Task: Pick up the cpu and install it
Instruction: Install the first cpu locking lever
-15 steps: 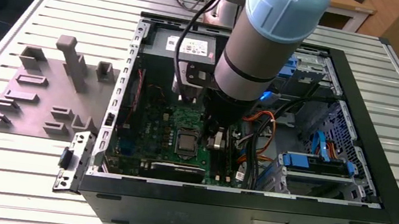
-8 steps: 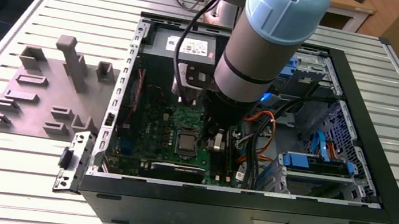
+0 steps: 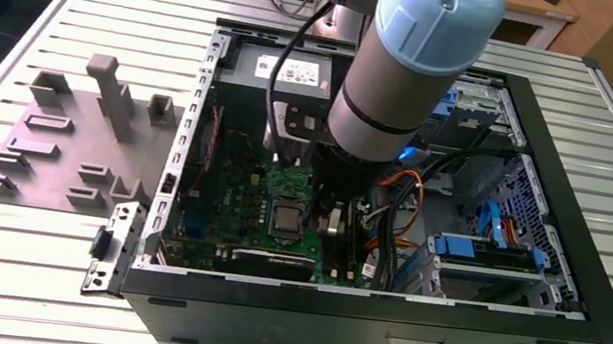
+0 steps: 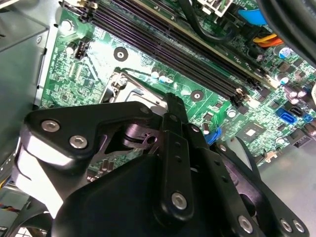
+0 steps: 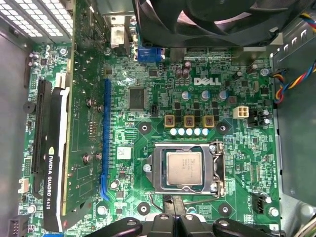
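One cpu [image 5: 183, 168] sits in the socket frame [image 5: 217, 168]; I'd check it lies flat; the gripper's [image 5: 174, 217] jaws are shut and empty.

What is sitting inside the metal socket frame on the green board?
The cpu lies flat inside the socket frame, metal top up. Its underside and the contacts beneath are covered, so full seating cannot be confirmed.
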Controlling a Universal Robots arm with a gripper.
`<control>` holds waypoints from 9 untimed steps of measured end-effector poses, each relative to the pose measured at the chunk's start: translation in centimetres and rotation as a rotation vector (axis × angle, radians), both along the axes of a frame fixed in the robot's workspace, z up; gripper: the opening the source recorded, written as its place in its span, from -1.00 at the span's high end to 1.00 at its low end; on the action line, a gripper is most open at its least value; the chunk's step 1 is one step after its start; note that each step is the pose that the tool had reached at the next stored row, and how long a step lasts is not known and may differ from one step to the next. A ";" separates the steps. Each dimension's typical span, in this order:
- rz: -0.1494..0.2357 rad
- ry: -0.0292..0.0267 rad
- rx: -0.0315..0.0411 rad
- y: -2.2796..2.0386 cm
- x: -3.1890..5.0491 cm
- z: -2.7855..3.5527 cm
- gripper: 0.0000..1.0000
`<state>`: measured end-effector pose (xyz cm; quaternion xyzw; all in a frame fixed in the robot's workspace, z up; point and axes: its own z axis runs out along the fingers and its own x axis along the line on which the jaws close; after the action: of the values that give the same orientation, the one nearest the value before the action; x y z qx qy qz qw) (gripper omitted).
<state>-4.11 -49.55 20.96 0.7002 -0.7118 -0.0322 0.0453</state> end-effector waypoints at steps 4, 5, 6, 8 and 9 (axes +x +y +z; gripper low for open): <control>0.000 0.0000 -0.0002 -0.24 -0.01 -0.13 0.79; 0.000 0.0000 -0.0001 -0.28 -0.01 -0.18 0.79; 0.000 -0.0001 -0.0001 -0.29 -0.01 -0.25 0.79; 0.000 0.0000 -0.0002 -0.32 0.00 -0.41 0.79; 0.000 0.0000 -0.0002 -0.32 0.00 -0.51 0.79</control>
<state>-4.11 -49.88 20.45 0.7002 -0.7118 -0.0321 0.0453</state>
